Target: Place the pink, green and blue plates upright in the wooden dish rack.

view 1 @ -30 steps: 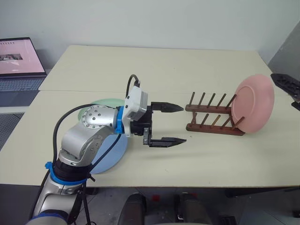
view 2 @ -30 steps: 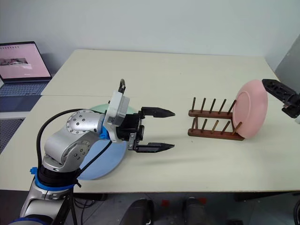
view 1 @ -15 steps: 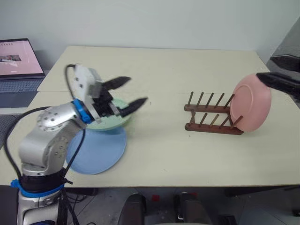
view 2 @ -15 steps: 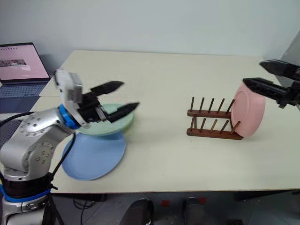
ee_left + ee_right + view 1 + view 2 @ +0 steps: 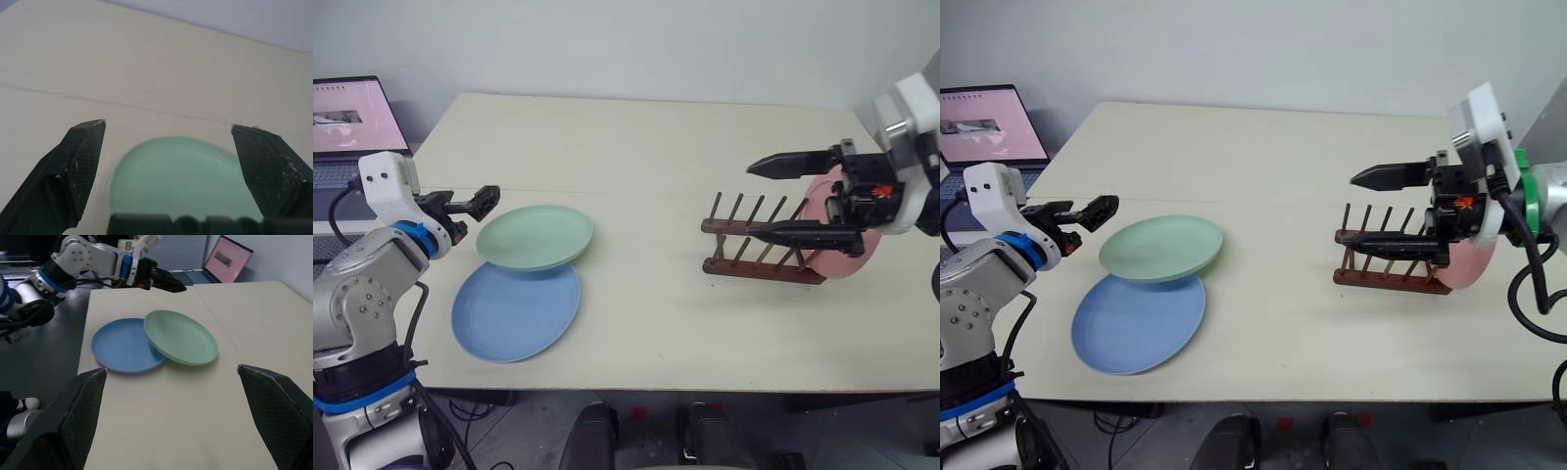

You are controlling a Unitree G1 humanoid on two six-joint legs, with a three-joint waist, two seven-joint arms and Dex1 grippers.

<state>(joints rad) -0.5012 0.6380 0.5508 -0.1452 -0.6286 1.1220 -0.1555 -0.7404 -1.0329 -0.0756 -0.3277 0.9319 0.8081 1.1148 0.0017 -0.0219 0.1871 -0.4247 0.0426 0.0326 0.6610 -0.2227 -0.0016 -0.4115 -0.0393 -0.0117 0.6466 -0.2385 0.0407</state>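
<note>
A lab or test room: a plain cream worktop (image 5: 636, 147) stands against a bare pale wall (image 5: 626, 44), and beside the worktop's left end an open laptop (image 5: 347, 127) with a lit pink screen sits on another grey desk.

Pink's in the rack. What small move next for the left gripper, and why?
Probably ease the open left gripper onto the green plate rim. It hovers just beside that plate, which lies flat, overlapping the blue plate, so it lifts first.

I see a cream desk (image 5: 636, 147) and, beyond its far left corner, an open laptop (image 5: 347, 122) showing a pink screen.
</note>
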